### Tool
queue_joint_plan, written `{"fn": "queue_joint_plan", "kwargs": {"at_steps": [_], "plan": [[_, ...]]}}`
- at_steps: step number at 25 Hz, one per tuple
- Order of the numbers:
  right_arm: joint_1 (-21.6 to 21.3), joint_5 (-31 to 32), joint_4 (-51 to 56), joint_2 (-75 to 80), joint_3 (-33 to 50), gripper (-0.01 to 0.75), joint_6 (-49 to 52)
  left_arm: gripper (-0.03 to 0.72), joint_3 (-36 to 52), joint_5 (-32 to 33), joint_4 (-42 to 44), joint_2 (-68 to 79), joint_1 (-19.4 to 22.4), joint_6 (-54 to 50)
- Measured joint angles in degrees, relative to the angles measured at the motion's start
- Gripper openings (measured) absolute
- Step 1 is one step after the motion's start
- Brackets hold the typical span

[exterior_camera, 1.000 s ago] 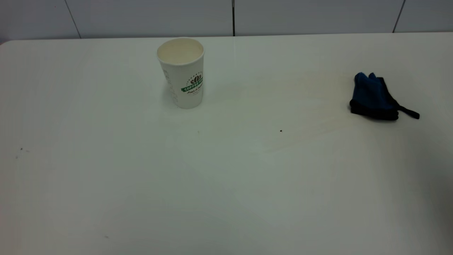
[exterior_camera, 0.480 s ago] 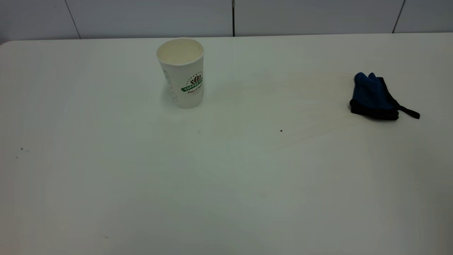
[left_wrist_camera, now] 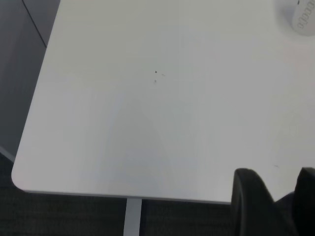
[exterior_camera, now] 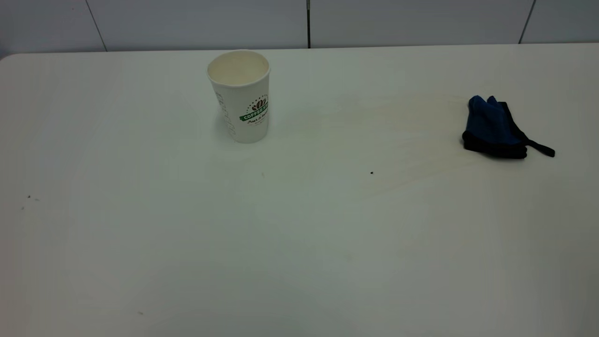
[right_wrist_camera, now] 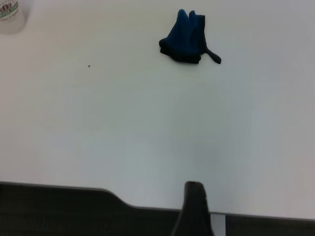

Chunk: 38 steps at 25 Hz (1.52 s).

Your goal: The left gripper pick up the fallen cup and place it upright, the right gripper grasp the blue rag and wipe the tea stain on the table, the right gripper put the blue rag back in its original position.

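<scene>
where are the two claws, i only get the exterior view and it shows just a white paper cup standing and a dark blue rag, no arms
observer: the left claw hangs over the near edge of the white tabletop, not far from a rounded corner, with its fingers apart and nothing between them.
operator: how close is it to the cup
observer: well clear. the tall white paper cup only just enters the left wrist view, far across the table from the claw.
operator: and the right one
observer: the right claw sits back at the table's near edge. the small dark blue rag lies well ahead of it, untouched.
</scene>
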Motion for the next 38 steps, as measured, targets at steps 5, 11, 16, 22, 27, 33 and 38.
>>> {"fn": "queue_joint_plan", "kwargs": {"at_steps": [5,11,16,22,27,33,38], "plan": [[0.0,-1.2,-0.3,-4.0,6.0,0.667,1.3,0.241,0.0,0.0,0.0,0.0,0.0,0.0],[0.0,-6.1,-1.0,-5.5,8.5,0.662,1.4,0.241,0.0,0.0,0.0,0.0,0.0,0.0],[0.0,-6.7,-1.4,-7.4,9.3,0.657,1.7,0.241,0.0,0.0,0.0,0.0,0.0,0.0],[0.0,-6.7,-1.4,-9.1,9.3,0.638,1.7,0.241,0.0,0.0,0.0,0.0,0.0,0.0],[0.0,-6.7,-1.3,-9.1,9.3,0.583,1.7,0.241,0.0,0.0,0.0,0.0,0.0,0.0],[0.0,-6.7,-1.2,-9.1,9.3,0.476,1.7,0.241,0.0,0.0,0.0,0.0,0.0,0.0],[0.0,-6.7,-1.2,-9.1,9.3,0.394,1.7,0.241,0.0,0.0,0.0,0.0,0.0,0.0]]}}
